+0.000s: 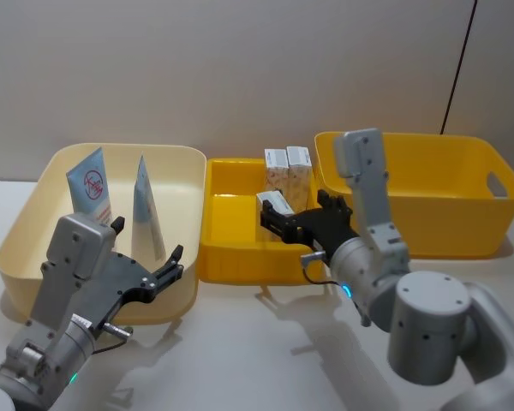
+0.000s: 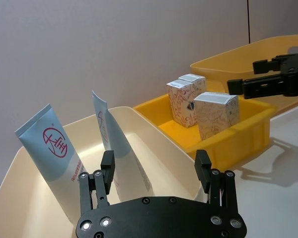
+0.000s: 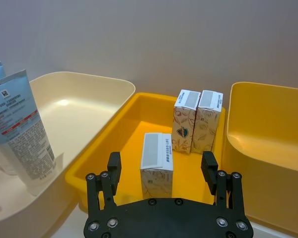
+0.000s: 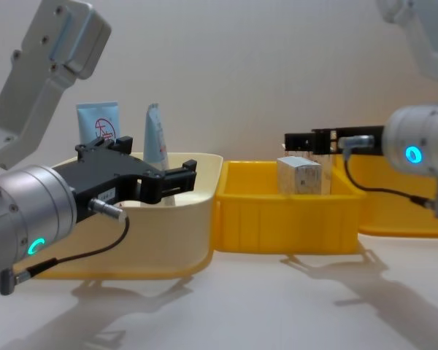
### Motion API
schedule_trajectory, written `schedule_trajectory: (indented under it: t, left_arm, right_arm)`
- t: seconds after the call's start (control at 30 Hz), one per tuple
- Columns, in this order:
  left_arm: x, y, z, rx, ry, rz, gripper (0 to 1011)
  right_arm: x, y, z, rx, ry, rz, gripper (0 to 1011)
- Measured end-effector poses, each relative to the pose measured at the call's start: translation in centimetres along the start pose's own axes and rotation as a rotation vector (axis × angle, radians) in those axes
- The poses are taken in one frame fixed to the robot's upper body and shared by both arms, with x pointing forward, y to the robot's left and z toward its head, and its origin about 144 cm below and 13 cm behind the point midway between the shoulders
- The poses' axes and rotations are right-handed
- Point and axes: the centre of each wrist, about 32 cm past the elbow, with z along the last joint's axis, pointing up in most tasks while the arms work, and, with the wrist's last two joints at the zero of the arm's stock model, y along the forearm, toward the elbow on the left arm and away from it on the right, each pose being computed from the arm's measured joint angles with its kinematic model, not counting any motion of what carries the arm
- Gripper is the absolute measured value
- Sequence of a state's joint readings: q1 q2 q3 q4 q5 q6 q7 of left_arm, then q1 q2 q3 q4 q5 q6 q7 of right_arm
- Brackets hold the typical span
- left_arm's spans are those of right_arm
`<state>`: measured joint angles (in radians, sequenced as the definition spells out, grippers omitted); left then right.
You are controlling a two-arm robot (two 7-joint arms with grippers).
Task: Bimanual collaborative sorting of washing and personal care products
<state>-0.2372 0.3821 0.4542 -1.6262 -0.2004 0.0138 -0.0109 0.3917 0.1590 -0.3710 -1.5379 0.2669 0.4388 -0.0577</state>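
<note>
Two pale-blue-and-white tubes (image 1: 90, 187) (image 1: 144, 205) with a red round logo stand upright in the cream bin (image 1: 30, 214). Three white printed cartons are in the small yellow bin (image 1: 240, 257): a pair (image 1: 289, 171) at its far wall and a single one (image 1: 276, 204) nearer. My left gripper (image 1: 147, 242) hangs open and empty over the cream bin's near right rim, short of the tubes (image 2: 54, 153). My right gripper (image 1: 293, 214) is open above the small bin's near side. In the right wrist view the single carton (image 3: 156, 148) lies just ahead of its spread fingers, untouched.
A large yellow bin (image 1: 428, 197) stands at the right, against the small bin. All three bins sit side by side along the back of the white table, close to the wall. Bare tabletop (image 1: 240, 342) lies in front of them.
</note>
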Motion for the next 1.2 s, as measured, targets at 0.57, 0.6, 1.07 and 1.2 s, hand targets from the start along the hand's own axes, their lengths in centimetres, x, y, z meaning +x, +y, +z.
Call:
schedule_trajectory:
  t: [0.57, 0.6, 1.07, 1.2]
  left_arm:
    - [0.0, 0.0, 0.0, 0.000, 0.000, 0.000, 1004]
    - [0.0, 0.0, 0.0, 0.000, 0.000, 0.000, 1003]
    - [0.0, 0.0, 0.0, 0.000, 0.000, 0.000, 1003]
    - [0.0, 0.0, 0.0, 0.000, 0.000, 0.000, 1003]
  right_arm:
    - [-2.7, 3.9, -1.3, -0.009, -0.011, -0.062, 1001]
    - [-2.8, 4.1, -1.3, -0.010, -0.010, -0.065, 1001]
    - [-3.3, 5.7, -1.1, -0.034, 0.005, -0.110, 1002]
    - [-3.3, 5.9, -1.0, -0.039, 0.009, -0.118, 1001]
